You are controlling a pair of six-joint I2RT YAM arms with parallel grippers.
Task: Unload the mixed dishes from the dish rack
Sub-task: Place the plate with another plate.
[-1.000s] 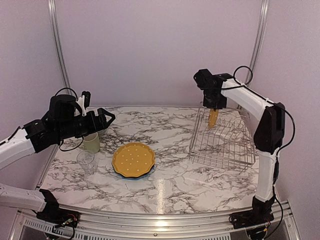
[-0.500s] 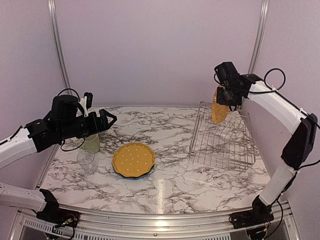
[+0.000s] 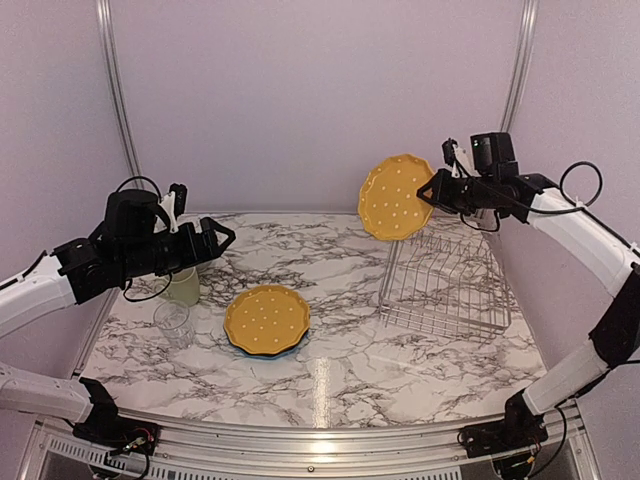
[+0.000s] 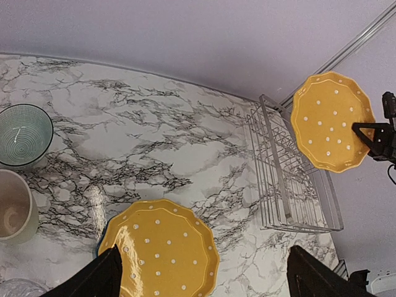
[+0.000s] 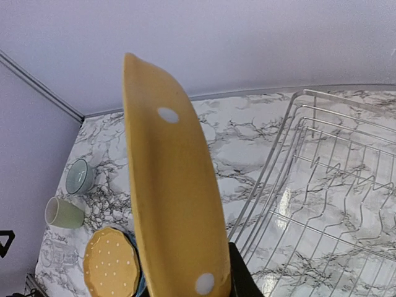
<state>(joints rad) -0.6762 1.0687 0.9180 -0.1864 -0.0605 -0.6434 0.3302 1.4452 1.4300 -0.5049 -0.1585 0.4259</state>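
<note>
Yellow-orange and dotted, the plate has come up out of the dish rack and now hangs above its far-left corner, with your right gripper pinching its rim. Your left gripper, fingers spread, hovers well left of the rack. The rack looks empty, so you likely only have to set this down on the other yellow-orange plate on the veined marble table, between plain lilac walls.

Finishes: tabletop glossy, marble-patterned, reflecting light; dish rack bright silver metal wire; raised plate and lower plate smooth, glazed-looking yellow-orange; glass clear, transparent.
</note>
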